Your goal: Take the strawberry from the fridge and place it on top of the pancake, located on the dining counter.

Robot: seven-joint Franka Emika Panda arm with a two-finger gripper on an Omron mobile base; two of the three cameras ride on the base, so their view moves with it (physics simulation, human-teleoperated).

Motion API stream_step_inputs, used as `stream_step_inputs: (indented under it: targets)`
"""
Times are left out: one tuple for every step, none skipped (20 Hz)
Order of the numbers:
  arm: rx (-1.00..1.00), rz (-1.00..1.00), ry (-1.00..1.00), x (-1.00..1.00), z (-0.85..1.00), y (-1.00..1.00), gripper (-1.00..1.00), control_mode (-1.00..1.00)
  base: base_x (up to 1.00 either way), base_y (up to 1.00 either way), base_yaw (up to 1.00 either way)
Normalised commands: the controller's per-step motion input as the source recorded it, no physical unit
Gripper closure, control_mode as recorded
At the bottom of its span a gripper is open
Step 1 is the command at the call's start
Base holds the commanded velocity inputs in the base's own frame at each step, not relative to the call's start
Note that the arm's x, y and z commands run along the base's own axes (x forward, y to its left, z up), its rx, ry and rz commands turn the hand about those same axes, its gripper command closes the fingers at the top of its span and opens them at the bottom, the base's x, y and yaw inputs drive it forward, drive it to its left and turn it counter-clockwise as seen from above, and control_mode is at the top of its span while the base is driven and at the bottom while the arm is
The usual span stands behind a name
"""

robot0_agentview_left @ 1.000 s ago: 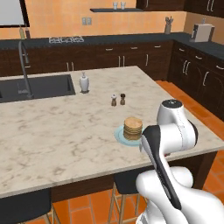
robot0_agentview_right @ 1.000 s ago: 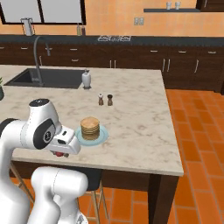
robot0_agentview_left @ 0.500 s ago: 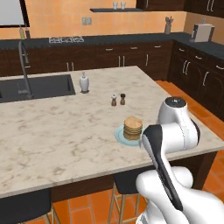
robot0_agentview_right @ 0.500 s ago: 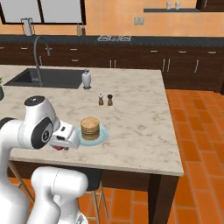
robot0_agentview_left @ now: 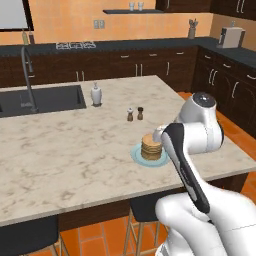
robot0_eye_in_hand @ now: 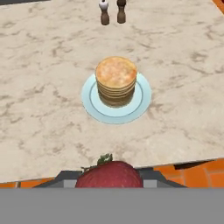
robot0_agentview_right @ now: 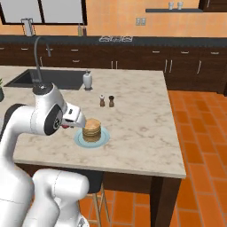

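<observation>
No readable text or labels anywhere

Bright even rendered light; soft faint shadows; slight pixel blur.

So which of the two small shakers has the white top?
The left shaker in the hand view; its cap is white, while the shaker beside it is dark all over.

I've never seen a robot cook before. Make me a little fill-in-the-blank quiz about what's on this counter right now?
1. The gripper is shut on a red ____.
2. The pancake stack sits on a pale ____ plate.
3. Beyond the plate stand two small ____.
4. The top of the pancake stack is still ____.

Missing words: strawberry; blue; shakers; bare
</observation>
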Motion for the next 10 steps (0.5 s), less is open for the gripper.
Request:
stream_step_inputs:
  targets:
    - [0.00, 0.00, 0.00, 0.86, 0.44, -0.19, 1.00, -1.00, 0.00, 0.00, 0.00]
    - [0.00, 0.00, 0.05, 0.86, 0.32, -0.09, 1.00, -1.00, 0.00, 0.00, 0.00]
    - [-0.03, 0.00, 0.09, 0.89, 0.08, 0.00, 1.00, -1.00, 0.00, 0.00, 0.00]
    - [-0.07, 0.00, 0.03, 0.99, 0.00, 0.00, 1.00, -1.00, 0.00, 0.00, 0.00]
    - [-0.06, 0.00, 0.00, 1.00, -0.01, 0.00, 1.00, -1.00, 0.00, 0.00, 0.00]
    - [-0.03, 0.00, 0.00, 1.00, -0.06, 0.00, 1.00, -1.00, 0.00, 0.00, 0.00]
    - [0.00, 0.00, -0.02, 0.96, -0.28, 0.00, 1.00, -1.00, 0.00, 0.00, 0.00]
    - [0.00, 0.00, -0.04, 0.92, -0.44, -0.03, 1.00, -1.00, 0.00, 0.00, 0.00]
    - [0.00, 0.00, -0.03, 0.92, -0.54, -0.01, 1.00, -1.00, 0.00, 0.00, 0.00]
    - [0.00, 0.00, 0.00, 0.96, -0.62, 0.00, 1.00, -1.00, 0.00, 0.00, 0.00]
